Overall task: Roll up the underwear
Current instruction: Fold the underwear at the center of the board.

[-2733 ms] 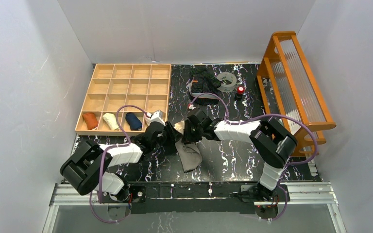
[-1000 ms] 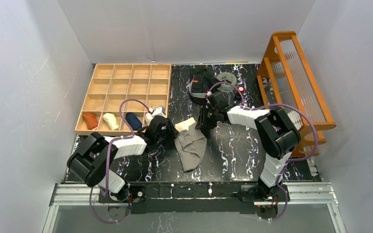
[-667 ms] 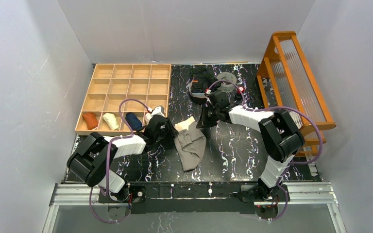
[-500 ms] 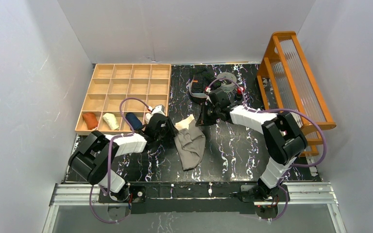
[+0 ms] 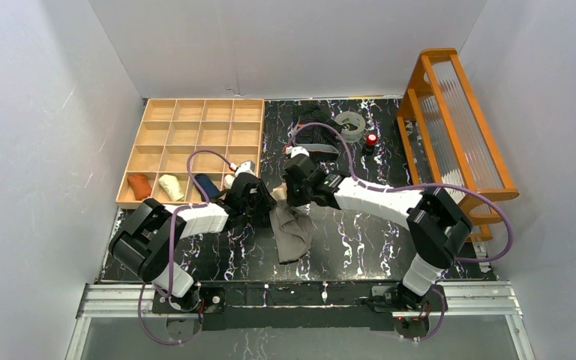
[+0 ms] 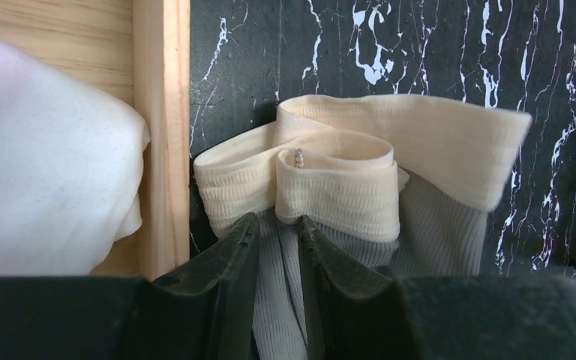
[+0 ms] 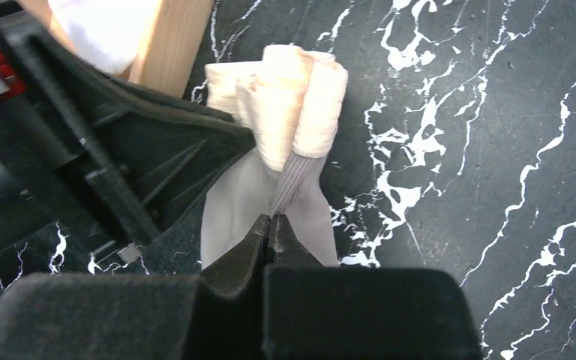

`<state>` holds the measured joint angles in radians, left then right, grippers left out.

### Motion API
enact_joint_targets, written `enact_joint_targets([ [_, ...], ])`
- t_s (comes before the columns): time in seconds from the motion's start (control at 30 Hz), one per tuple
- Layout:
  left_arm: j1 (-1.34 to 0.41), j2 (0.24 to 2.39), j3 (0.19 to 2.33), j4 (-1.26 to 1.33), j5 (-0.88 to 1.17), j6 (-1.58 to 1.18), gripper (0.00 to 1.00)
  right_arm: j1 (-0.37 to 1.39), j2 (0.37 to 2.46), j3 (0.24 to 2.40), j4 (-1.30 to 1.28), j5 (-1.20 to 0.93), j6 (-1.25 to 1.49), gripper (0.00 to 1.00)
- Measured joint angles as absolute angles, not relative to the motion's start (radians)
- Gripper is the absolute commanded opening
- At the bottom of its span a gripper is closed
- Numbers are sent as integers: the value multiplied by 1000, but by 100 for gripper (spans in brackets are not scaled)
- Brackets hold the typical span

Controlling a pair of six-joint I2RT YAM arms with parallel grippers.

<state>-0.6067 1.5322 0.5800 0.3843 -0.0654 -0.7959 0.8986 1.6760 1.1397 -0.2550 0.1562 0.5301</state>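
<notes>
The beige-grey underwear (image 5: 292,231) lies bunched on the black marbled table, its cream waistband (image 6: 345,161) folded over at the top. My left gripper (image 6: 277,223) is part open around a fold of its grey ribbed cloth just below the waistband. My right gripper (image 7: 271,219) comes in from the other side and is shut on a thin raised ridge of the same cloth. Seen from above, the left gripper (image 5: 264,201) and right gripper (image 5: 291,201) sit close together at the garment's upper end. The black striped underwear (image 5: 313,133) lies at the back.
A wooden compartment tray (image 5: 195,124) stands at the back left, holding rolled orange (image 5: 139,186), cream (image 5: 170,187) and dark blue (image 5: 206,184) pieces; its wall (image 6: 161,112) is right beside the left gripper. A clear tape ring (image 5: 352,124), a red-topped object (image 5: 371,139) and an orange rack (image 5: 457,135) stand at the back right.
My right gripper shut on the beige-grey underwear and rose a little. The left gripper stayed part open; the cloth is now more bunched.
</notes>
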Motion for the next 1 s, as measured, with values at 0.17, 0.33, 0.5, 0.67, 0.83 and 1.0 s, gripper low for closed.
enact_joint_targets([
  [0.17, -603, 1540, 588, 379, -59, -806, 25, 988, 1680, 1189, -295, 262, 533, 1],
  [0.33, -597, 1544, 589, 385, -47, -816, 24, 1025, 1712, 1222, -299, 303, 554, 1],
  [0.5, -595, 1541, 589, 382, -43, -823, 25, 1026, 1768, 1222, -298, 300, 585, 1],
  [0.67, -585, 1489, 580, 345, -51, -826, 26, 1026, 1787, 1215, -275, 270, 603, 1],
  [0.83, -564, 1425, 580, 318, -80, -820, 29, 1026, 1787, 1193, -205, 231, 620, 1],
  [1.0, -558, 1355, 567, 286, -97, -815, 37, 1026, 1792, 1133, -148, 205, 645, 1],
])
